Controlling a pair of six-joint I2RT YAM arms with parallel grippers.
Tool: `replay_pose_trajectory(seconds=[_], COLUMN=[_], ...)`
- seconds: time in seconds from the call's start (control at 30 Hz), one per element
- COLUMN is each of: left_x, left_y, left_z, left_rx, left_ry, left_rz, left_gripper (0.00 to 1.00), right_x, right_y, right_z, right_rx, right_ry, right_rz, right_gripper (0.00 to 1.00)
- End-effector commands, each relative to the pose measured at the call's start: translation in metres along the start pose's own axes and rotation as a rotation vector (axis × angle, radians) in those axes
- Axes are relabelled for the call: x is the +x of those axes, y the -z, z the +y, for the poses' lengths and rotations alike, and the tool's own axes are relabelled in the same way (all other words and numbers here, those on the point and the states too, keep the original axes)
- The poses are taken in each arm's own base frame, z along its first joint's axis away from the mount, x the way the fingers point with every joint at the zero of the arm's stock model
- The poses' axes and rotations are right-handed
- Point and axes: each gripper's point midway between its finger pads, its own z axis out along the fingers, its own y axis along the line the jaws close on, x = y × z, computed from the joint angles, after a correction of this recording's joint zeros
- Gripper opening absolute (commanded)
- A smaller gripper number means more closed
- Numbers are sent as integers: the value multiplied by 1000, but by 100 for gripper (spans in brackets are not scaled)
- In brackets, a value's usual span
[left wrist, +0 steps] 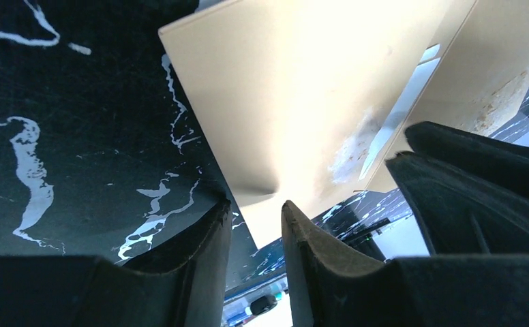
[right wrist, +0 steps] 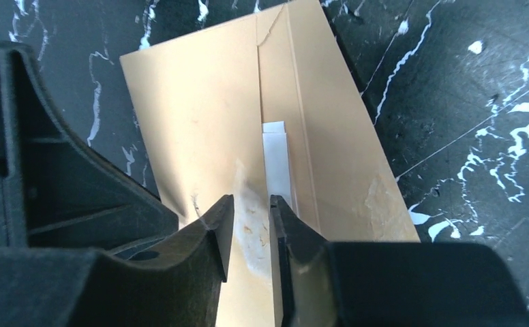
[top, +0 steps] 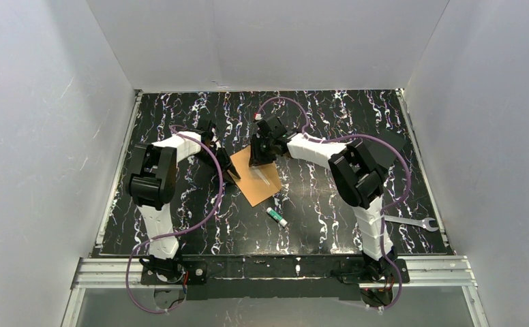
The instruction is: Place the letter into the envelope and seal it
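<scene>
Both claws are part open just above the kraft envelope (right wrist: 200,129), the right gripper (right wrist: 249,225) moving toward its flap and the left gripper (left wrist: 256,228) held still at the opposite edge for sealing.

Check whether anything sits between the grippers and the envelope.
Nothing visible does. The left gripper and the right gripper are both right at the envelope; the glue stick and wrench lie aside.
</scene>
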Motion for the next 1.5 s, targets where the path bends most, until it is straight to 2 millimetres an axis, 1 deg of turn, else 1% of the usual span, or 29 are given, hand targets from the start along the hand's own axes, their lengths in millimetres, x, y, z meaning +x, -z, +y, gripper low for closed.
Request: replay_pose_trajectory(seconds=[0.0,0.07,0.13,0.3,0.5,0.63,0.73,0.9,0.97,1.0,1.1,1.17,1.23,1.27,1.33,1.37,1.4,1.47], left_x=[-10,-11,-11,-12,-13,-14,-16,-20,-23,-23,-27,-28,-31,-32,-36,-37,-38,-40], left_y=[-15,-15,-15,-14,-15,-17,-18,-20,-21,-20,-16,-13,-8,-6,2,6,12,25], left_z=[22,21,20,18,14,12,9,2,0,0,5,6,4,1,-6,-9,-12,-10], left_rx=[-90,-90,-87,-83,-61,-56,-48,-22,-18,-25,-62,-75,-77,-73,-53,-47,-48,-70], left_ry=[-11,-12,-13,-13,-6,-3,0,9,12,13,5,-10,-32,-42,-59,-66,-71,-77], left_rz=[-29,-29,-31,-30,-25,-22,-19,-15,-19,-22,-50,-65,-76,-79,-93,-103,-116,-151], left_gripper=[32,32,32,32,33,32,32,32,32,32,33,35,39,41,46,50,53,60], right_x=[-38,-31,-24,-12,-7,3,4,-2,-4,-6,-19,-34,-52,-61,-75,-78,-77,-65], right_y=[29,23,18,7,1,-6,-7,-3,-2,-2,4,13,24,30,46,54,62,77], right_z=[16,5,-2,-6,-2,-6,-3,13,12,8,-9,-19,-20,-16,1,8,13,15], right_rx=[-17,29,53,44,14,6,-24,-91,-83,-57,15,56,64,45,-39,-63,-79,-86], right_ry=[46,42,38,28,11,-31,-49,-69,-69,-71,-72,-69,-55,-44,-9,8,28,60], right_rz=[-133,-101,-75,-32,-7,31,29,16,10,4,-28,-59,-93,-109,-130,-130,-123,-85], right_gripper=[40,46,49,49,48,48,48,45,45,45,46,49,53,56,59,59,60,60])
